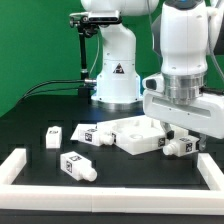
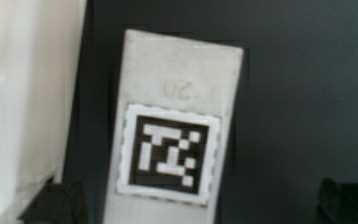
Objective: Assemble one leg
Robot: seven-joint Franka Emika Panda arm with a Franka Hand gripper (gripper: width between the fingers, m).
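Tool (image 1: 178,138): low at 3 o'clock in the exterior view. Its dark fingers (image 2: 51,205) stand apart, one on each side of the leg, and seem to touch neither flank.
Leg (image 1: 181,147): lies flat on the black surface (image 1: 30,120) directly under the tool, with its square tag (image 2: 172,150) facing up, just beside the tabletop's 3 o'clock edge.
Tabletop (image 1: 135,135): white and flat, near the middle of the exterior view. The blurred white mass (image 2: 12,90) beside the leg is probably its edge.
Near spare leg (image 1: 90,133): at the tabletop's 9 o'clock.
Far spare leg (image 1: 54,135): farther out at 9 o'clock.
Front spare leg (image 1: 78,166): at the tabletop's 7 o'clock.
Arm base (image 1: 112,70): at 12 o'clock, well apart.
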